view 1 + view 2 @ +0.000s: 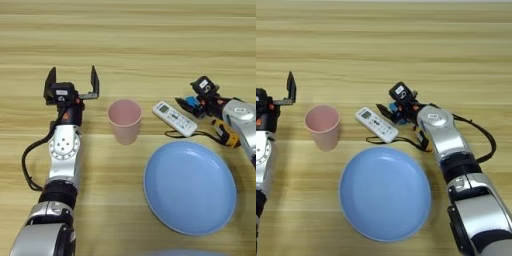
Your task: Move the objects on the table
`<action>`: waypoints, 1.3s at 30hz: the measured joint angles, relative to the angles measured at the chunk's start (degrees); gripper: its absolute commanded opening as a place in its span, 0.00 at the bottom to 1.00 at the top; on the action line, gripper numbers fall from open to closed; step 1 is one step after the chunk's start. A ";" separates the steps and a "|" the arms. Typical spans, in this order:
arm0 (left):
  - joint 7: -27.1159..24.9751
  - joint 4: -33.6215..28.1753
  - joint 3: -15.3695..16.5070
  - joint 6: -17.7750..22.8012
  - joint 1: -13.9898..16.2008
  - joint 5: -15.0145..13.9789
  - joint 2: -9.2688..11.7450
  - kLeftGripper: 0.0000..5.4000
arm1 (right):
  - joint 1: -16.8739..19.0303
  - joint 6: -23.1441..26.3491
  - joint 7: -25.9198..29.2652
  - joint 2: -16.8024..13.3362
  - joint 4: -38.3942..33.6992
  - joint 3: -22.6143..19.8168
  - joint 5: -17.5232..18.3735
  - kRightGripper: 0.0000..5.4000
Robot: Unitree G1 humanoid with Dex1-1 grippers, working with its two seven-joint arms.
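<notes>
Remote (376, 124) lies at the cup's (124, 120) three o'clock; right gripper (390, 109), now opening, could bump it. Left gripper (71, 82) gapes empty beside the cup.

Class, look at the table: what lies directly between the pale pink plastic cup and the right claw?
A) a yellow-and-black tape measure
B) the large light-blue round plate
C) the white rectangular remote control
C: the white rectangular remote control lies on the table right of the pale pink plastic cup, with the right claw just beyond its far end.
</notes>
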 measured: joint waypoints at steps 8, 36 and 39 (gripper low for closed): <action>0.04 -0.12 -0.07 0.00 0.00 0.01 -0.01 1.00 | 4.59 -2.32 6.61 0.14 -12.72 -0.18 4.78 0.91; 0.09 -0.13 -0.21 0.00 0.00 0.01 -0.15 1.00 | 13.41 -1.05 21.03 -2.00 -21.71 5.17 10.56 1.00; 0.10 -0.13 -0.21 0.00 0.00 0.01 -0.23 1.00 | 13.47 -1.06 20.74 -1.19 -21.15 5.94 10.14 1.00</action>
